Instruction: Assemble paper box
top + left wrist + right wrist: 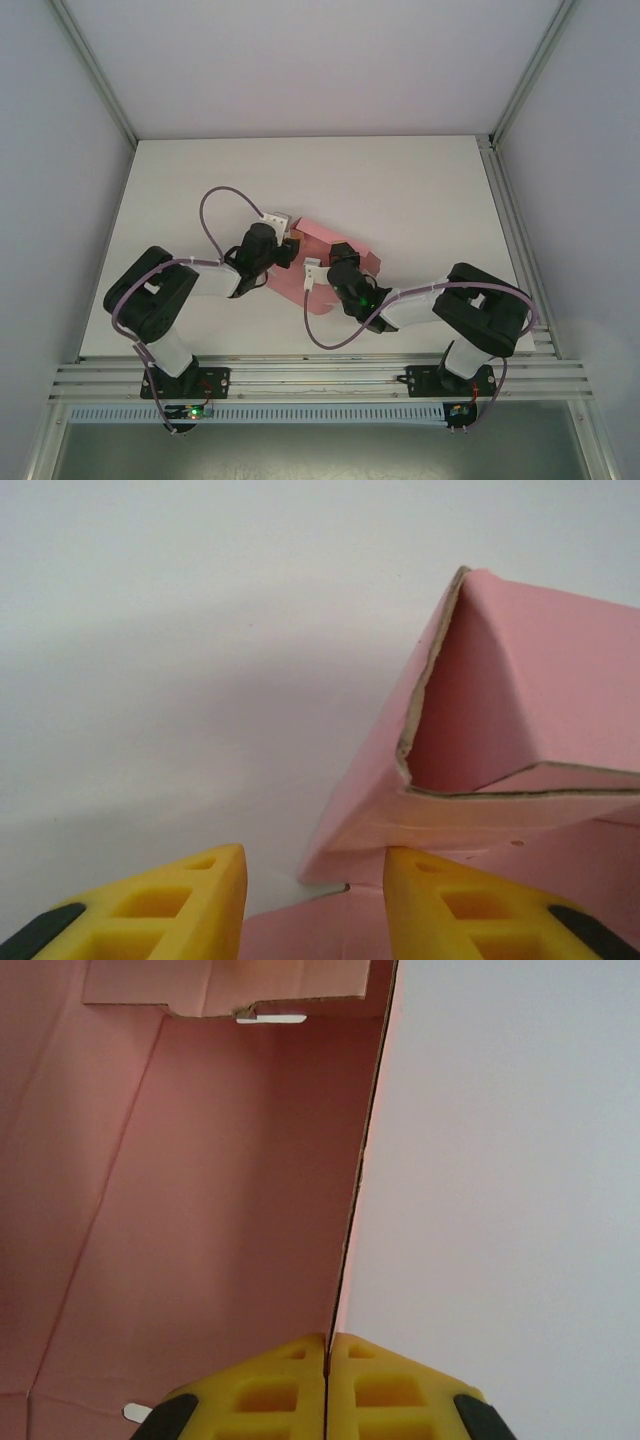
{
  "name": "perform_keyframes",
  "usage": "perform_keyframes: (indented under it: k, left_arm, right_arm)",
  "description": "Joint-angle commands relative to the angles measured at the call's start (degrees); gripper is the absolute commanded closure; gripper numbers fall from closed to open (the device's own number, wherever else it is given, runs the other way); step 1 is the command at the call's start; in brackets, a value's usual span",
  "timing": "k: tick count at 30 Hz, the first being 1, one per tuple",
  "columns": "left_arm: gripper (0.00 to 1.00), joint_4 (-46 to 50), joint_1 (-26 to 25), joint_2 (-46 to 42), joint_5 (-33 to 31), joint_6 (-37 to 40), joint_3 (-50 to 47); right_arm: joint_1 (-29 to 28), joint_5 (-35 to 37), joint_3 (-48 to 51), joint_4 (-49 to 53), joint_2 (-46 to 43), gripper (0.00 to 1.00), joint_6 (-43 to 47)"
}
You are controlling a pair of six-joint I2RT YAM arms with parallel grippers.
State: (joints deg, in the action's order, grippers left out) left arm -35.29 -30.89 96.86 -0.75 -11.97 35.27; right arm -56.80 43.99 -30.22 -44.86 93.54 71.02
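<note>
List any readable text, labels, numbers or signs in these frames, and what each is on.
No text can be read in any of the views.
The paper box is plain pink card, unmarked on every face that shows.
The small lit board at the left arm's base is too small to read, if it carries any print.

The left arm [190,285] and right arm [440,300] meet at the paper box [322,234] on the table [400,180].

White table [400,180], grey walls [50,200] around the table, metal rails [320,378] along the table's near edge, slotted strip [320,412] just off that edge.
</note>
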Motion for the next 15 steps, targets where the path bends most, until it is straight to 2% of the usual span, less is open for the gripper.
perform_keyframes:
  k: [1,5,10,15]
  left_arm:
    - [0.59,-7.5,-1.4,2.2,-6.3,0.6,1.7]
    - [0.58,-13.4,-1.5,3.3,-1.3,2.6,1.3]
    - [0.57,-13.0,-1.4,0.4,2.5,6.9,-0.2]
    - [0.63,-9.2,-1.5,0.3,0.7,8.3,2.0]
  right_arm:
    - [-0.9,-2.6,-0.1,3.9,1.6,0.93,-1.1]
    - [-0.5,-4.3,-0.7,6.4,0.7,0.94,-2.4]
    - [2.3,-9.6,-1.2,15.0,-4.1,0.94,-5.9]
    - [3.8,-15.5,-4.1,24.6,-7.9,0.94,-10.4]
